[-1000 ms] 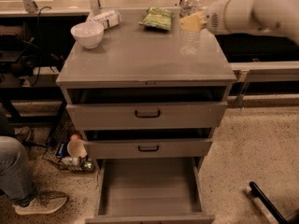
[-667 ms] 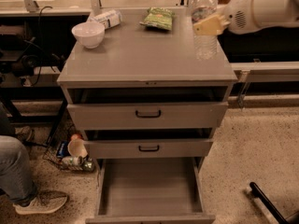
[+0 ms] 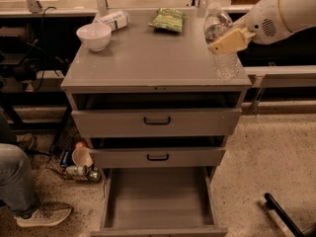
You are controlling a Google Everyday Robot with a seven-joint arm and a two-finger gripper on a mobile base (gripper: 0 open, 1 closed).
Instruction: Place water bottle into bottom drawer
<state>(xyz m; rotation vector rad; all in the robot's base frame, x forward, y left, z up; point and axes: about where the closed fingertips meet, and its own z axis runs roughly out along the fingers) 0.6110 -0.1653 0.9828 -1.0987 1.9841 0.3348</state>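
Over the last second the water bottle (image 3: 220, 46) has travelled with the jaws from the back of the counter (image 3: 148, 58), close to the green snack bag (image 3: 168, 19), out toward the counter's right front corner. It stands roughly upright. The yellowish jaws are closed across its upper body just below the shoulder, with one finger lying across the side facing the camera and the white arm (image 3: 281, 9) reaching in from the right. Since the bottle has followed the jaws through each step, the grip looks secure. Its base shows against the counter's right edge, and I cannot tell whether it has lifted clear of the surface or still skims it.

This suggests the carry has begun and the bottle is about to leave the counter. The bottom drawer (image 3: 158, 196) is pulled fully out, well below the jaws and to their left, with its floor bare. The two shallower drawers, each slightly ajar, sit between the jaws and that floor. The descent will probably need to run forward of those drawer fronts before moving in over the open drawer. The white bowl (image 3: 95, 36) is far to the left of the jaws and out of the way.
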